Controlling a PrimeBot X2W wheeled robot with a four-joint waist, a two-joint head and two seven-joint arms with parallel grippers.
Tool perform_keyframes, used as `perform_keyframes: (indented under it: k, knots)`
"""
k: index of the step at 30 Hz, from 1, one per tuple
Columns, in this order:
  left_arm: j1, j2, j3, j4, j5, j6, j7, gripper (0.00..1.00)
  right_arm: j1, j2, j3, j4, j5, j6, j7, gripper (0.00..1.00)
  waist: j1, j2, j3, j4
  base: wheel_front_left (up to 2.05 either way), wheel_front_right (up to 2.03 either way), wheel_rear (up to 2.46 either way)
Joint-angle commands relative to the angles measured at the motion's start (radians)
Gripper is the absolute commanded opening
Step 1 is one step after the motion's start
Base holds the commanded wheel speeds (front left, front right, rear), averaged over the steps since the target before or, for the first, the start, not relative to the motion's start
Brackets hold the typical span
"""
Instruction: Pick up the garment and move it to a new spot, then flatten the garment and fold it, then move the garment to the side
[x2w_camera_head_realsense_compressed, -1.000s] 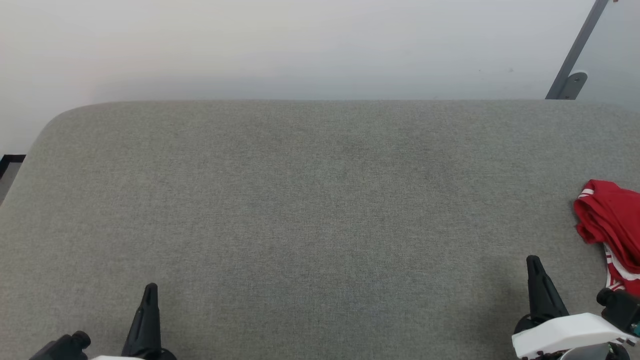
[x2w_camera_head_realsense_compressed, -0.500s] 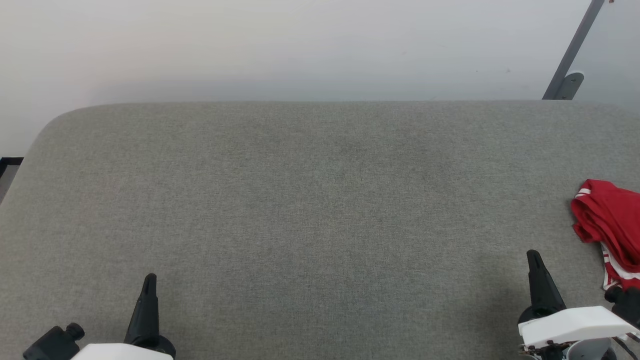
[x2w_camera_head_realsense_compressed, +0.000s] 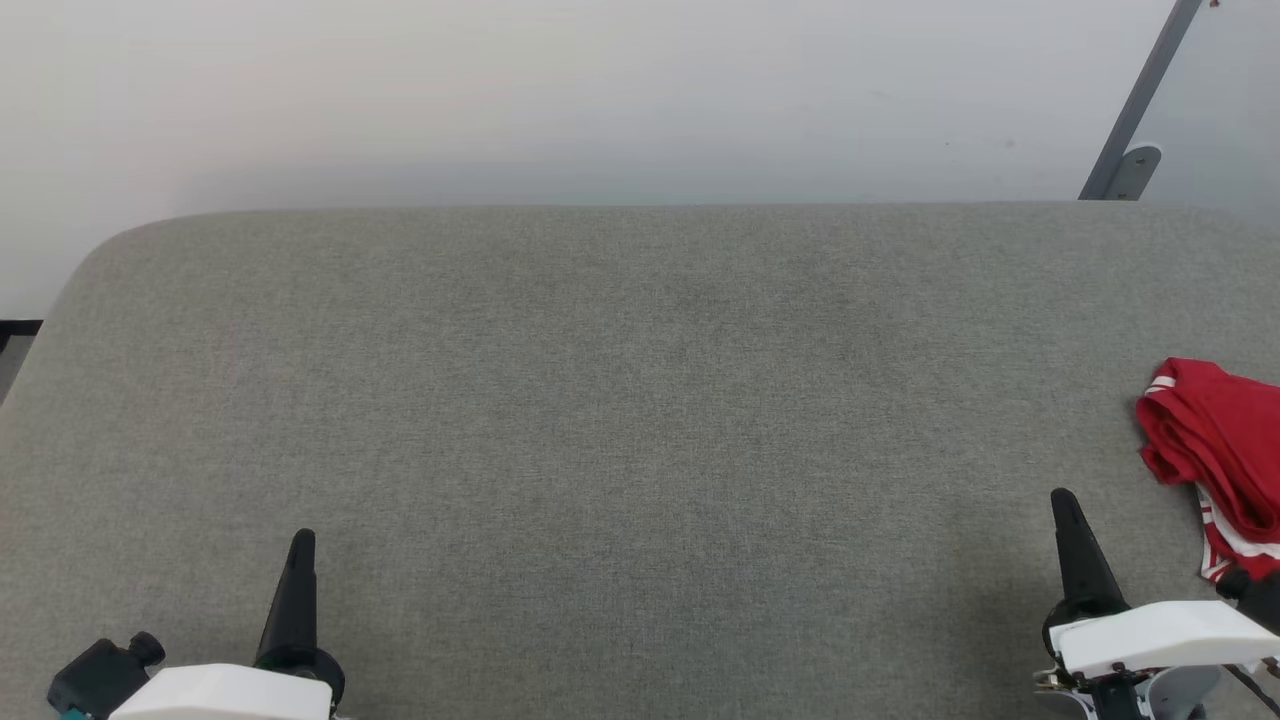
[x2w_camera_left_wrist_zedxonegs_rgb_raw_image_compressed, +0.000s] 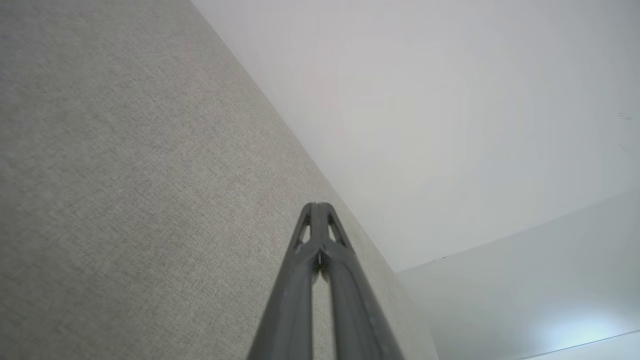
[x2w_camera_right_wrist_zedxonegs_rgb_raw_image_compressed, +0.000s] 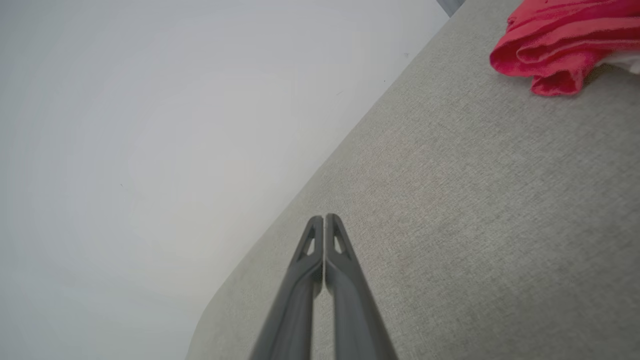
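The garment (x2w_camera_head_realsense_compressed: 1215, 445) is a crumpled red heap with red-and-white striped trim, lying at the right edge of the grey fabric surface (x2w_camera_head_realsense_compressed: 620, 400) and partly cut off by the head view's border. In the right wrist view the garment (x2w_camera_right_wrist_zedxonegs_rgb_raw_image_compressed: 560, 42) sits at the upper right. My right gripper (x2w_camera_head_realsense_compressed: 1062, 500) hangs shut and empty to the left of the garment, apart from it; its tips (x2w_camera_right_wrist_zedxonegs_rgb_raw_image_compressed: 324, 218) meet. At the lower left my left gripper (x2w_camera_head_realsense_compressed: 301, 540) is also shut and empty, with its tips (x2w_camera_left_wrist_zedxonegs_rgb_raw_image_compressed: 317, 206) pressed together over bare fabric.
A pale wall (x2w_camera_head_realsense_compressed: 600, 90) rises behind the surface's far edge. A grey slanted metal bracket (x2w_camera_head_realsense_compressed: 1125, 150) stands at the back right. The surface's rounded far-left corner (x2w_camera_head_realsense_compressed: 100, 250) drops off to a dark floor strip.
Both grippers have risen slightly in the head view, showing more of their white wrists. The whole picture has shifted a little leftward, so the camera moved. The garment lies as before.
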Motion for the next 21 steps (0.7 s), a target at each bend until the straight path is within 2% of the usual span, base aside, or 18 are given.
perform_keyframes:
  k: [1,21]
  knots:
    - [-0.024,0.003,0.008,-0.004,-0.028,0.001,0.007,0.00,-0.022,0.001,-0.003,-0.012,0.028,0.000,0.007,0.00,0.0000,0.0000,0.000,0.000,0.00,0.00,0.00]
    - [-0.071,-0.011,0.025,0.023,-0.207,0.001,0.063,0.00,-0.044,0.003,-0.006,-0.010,0.236,0.000,0.059,0.00,0.0000,0.0000,-0.006,-0.008,0.00,0.00,0.00]
